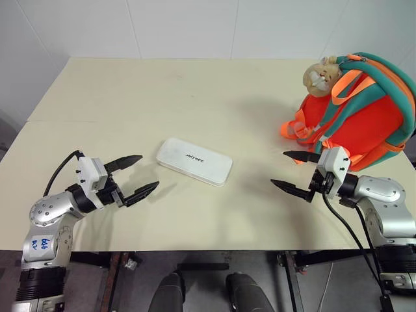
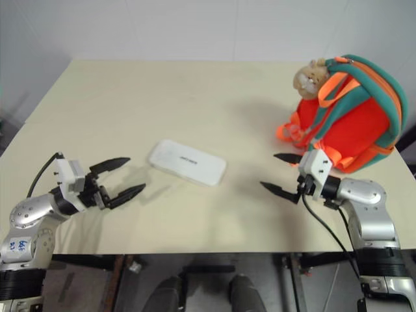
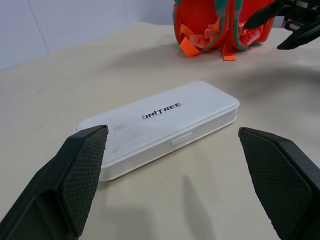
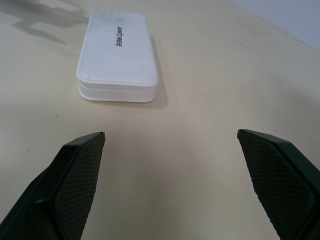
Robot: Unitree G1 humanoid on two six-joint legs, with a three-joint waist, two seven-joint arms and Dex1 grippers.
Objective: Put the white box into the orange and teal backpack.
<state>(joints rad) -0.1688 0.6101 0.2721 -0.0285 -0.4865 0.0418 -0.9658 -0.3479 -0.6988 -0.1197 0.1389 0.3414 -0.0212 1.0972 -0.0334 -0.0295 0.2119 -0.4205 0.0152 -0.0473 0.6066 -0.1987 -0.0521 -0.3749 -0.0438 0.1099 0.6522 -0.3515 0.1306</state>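
Observation:
The white box (image 1: 194, 160) lies flat on the cream table (image 1: 162, 97), near its middle, with dark lettering on its lid. The orange and teal backpack (image 1: 364, 114) stands at the right of the table, a tan plush toy (image 1: 320, 76) hanging at its top. My left gripper (image 1: 133, 175) hovers open just left of the box, a short gap away, pointing at it. On the other side, my right gripper (image 1: 292, 170) is open too, in front of the backpack and farther from the box. Both hold nothing. The box (image 3: 160, 125) lies close ahead between the left fingers.
A white wall (image 1: 195, 26) backs the table's far edge. Bare tabletop stretches behind the box and between box and backpack. The table's front edge (image 1: 195, 250) runs just below both arms. Black cables trail from each wrist.

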